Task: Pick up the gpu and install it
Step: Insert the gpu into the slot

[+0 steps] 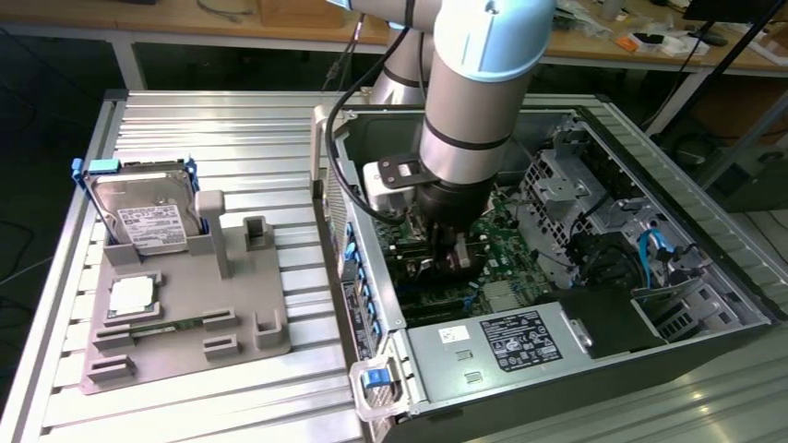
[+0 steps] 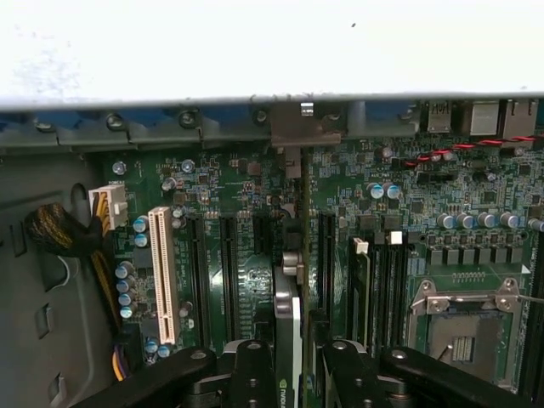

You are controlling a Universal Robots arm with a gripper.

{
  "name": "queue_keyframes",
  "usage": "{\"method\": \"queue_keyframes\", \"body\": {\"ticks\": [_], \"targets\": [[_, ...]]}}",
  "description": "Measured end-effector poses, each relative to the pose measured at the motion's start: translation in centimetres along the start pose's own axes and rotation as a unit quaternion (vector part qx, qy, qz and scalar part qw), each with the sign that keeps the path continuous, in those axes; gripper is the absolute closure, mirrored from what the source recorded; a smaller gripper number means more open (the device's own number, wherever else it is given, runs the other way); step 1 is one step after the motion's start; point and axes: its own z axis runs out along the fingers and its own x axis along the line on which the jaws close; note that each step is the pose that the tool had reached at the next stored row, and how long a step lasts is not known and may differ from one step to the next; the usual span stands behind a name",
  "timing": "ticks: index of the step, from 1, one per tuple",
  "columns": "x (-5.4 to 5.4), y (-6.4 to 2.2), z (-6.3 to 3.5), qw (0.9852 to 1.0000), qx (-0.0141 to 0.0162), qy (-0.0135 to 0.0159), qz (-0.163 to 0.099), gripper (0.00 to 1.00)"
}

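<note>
Black fingers (image 2: pixel 255 374) of the gripper (image 2: pixel 289 365) are clamped on the gpu (image 2: pixel 287 331), which is held on edge between them. Its long axis runs away from the gripper toward the case's (image 1: pixel 689 212) rear wall, bracket end (image 2: pixel 302 127) farthest, over the motherboard (image 2: pixel 246 212) slots, inside the open case on the table (image 1: pixel 209 120).

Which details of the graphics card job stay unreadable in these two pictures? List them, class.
- Exterior view: the arm hides the gpu and gripper.
- Wrist view: the gpu is edge-on; whether it sits in its slot is hidden.
- Wrist view: the frame edge cuts off the gripper.
</note>
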Motion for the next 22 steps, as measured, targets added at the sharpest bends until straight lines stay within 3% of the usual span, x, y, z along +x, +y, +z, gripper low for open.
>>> {"method": "queue_keyframes", "body": {"ticks": [22], "targets": [[0.02,0.03,0.23,1.0,0.0009,0.0,0.0,0.73]]}}
